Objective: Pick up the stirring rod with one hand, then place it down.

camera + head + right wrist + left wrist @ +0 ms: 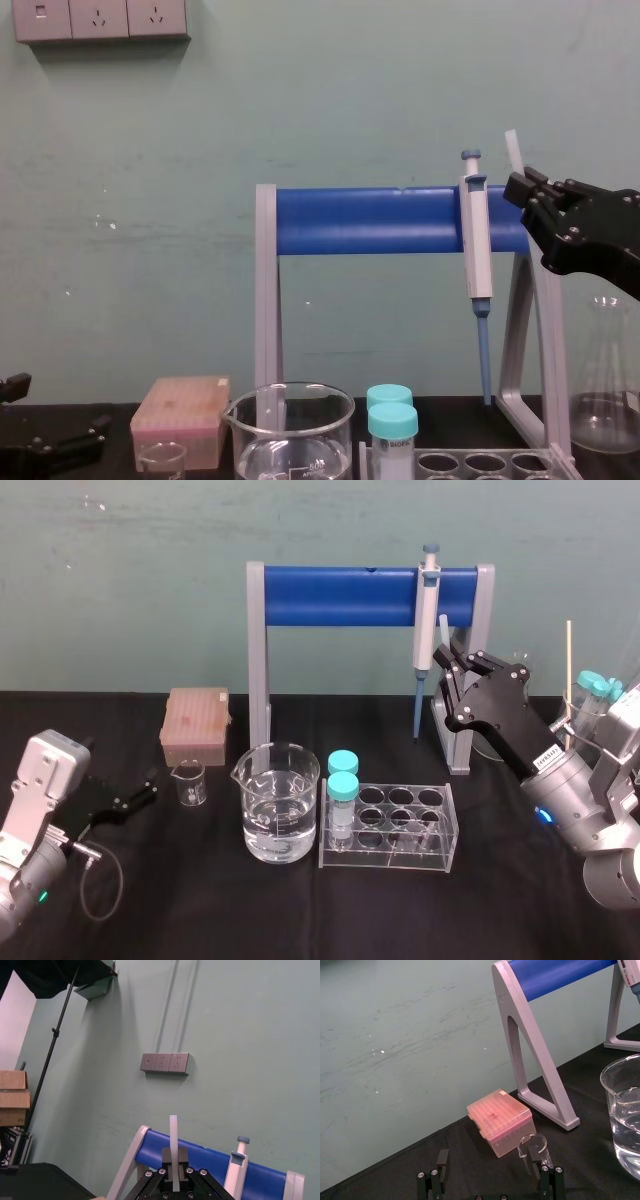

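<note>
My right gripper (448,658) is raised in the air by the right post of the pipette stand, shut on the stirring rod (443,632). The rod is a thin whitish translucent stick. In the right wrist view the rod (173,1135) stands out past the two black fingers pinching it. In the chest view the rod (512,148) pokes upward from the right gripper (522,186), just right of the hanging pipette (476,250). The left gripper (490,1162) rests low on the table at the left, open and holding nothing.
A blue-barred stand (258,680) holds the white-and-blue pipette (425,630). On the black table (300,900) stand a water beaker (280,805), a tube rack (392,825) with two teal-capped tubes, a pink tip box (195,725) and a small beaker (188,782). A flask (605,400) stands at the right.
</note>
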